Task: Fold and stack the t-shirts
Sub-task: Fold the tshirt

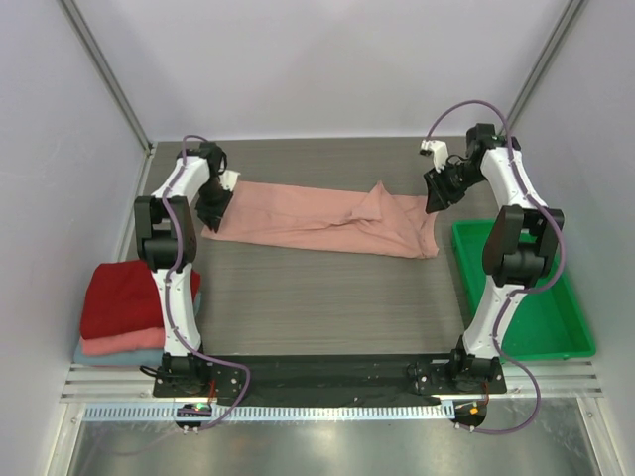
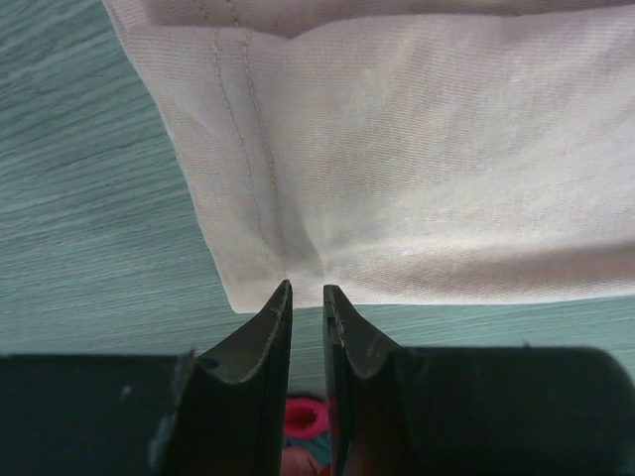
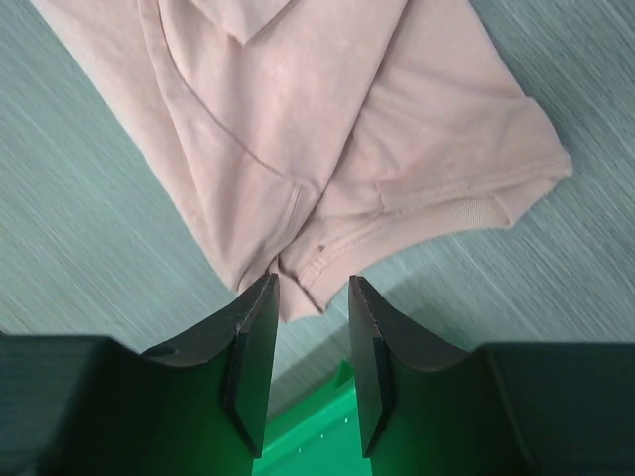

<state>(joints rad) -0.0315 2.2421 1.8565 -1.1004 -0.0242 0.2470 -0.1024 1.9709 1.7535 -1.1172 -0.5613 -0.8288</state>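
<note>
Across the far half of the table [image 1: 327, 297], toward 12 o'clock, a dusty-pink t-shirt [image 1: 317, 223] is laid out flat as a long strip running from 10 o'clock to 2 o'clock, with a raised crease near its right end. The left pincer [image 2: 306, 288] is held at the strip's hemmed left end, its fingers drawn almost together with only a narrow slit between them; no cloth is seen in that slit. The right pincer [image 3: 314, 281] is set at the bunched sleeve end at 2 o'clock, its fingers apart and the fabric edge well below their tips. At 8 o'clock a folded stack is seen: a dark red t-shirt [image 1: 129, 296] on a salmon-pink t-shirt [image 1: 114, 343] on a light-blue t-shirt [image 1: 99, 357]. A green tray [image 1: 556, 317] is placed at 4 o'clock.
</note>
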